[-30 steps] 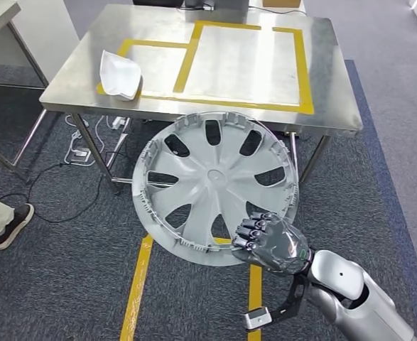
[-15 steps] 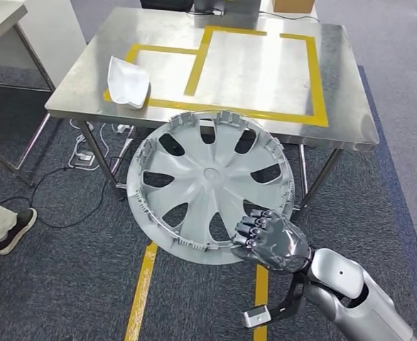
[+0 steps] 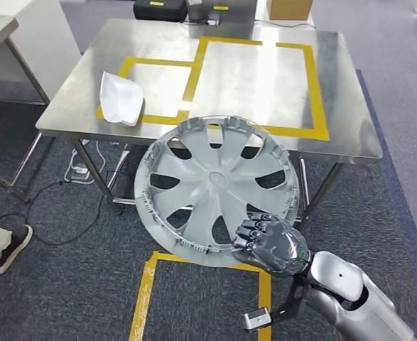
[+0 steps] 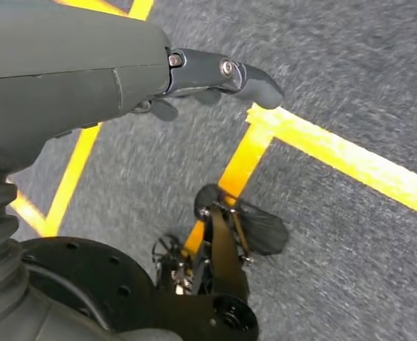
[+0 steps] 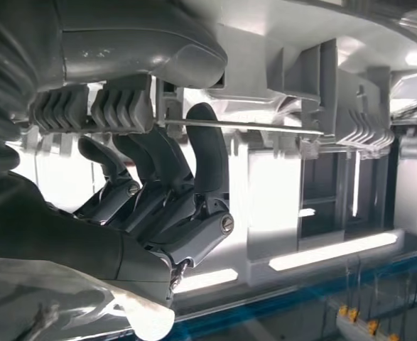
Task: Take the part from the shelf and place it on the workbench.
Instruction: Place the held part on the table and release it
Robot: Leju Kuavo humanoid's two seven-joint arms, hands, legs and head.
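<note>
Your right hand [image 3: 270, 244] grips the grey wheel cover [image 3: 214, 188] at its near rim, fingers curled over the edge and thumb on the other side; in the right wrist view those fingers [image 5: 158, 170] hook around the cover's ribbed inner edge. The cover is in the air, tilted, with its far rim overlapping the near edge of the steel workbench [image 3: 351, 121] and the rest of it out over the carpet; you cannot tell whether the rim touches the bench. On the bench top you have yellow tape rectangles [image 3: 316, 85], and a white curved part [image 3: 120, 99] lies near the left edge, on the tape line. Your left hand [image 4: 217, 74] hangs over the carpet above yellow floor tape [image 4: 334, 153], holding nothing, its visible fingers only slightly bent. A person's shoe [image 3: 10, 245] shows by the left side of the floor.
</note>
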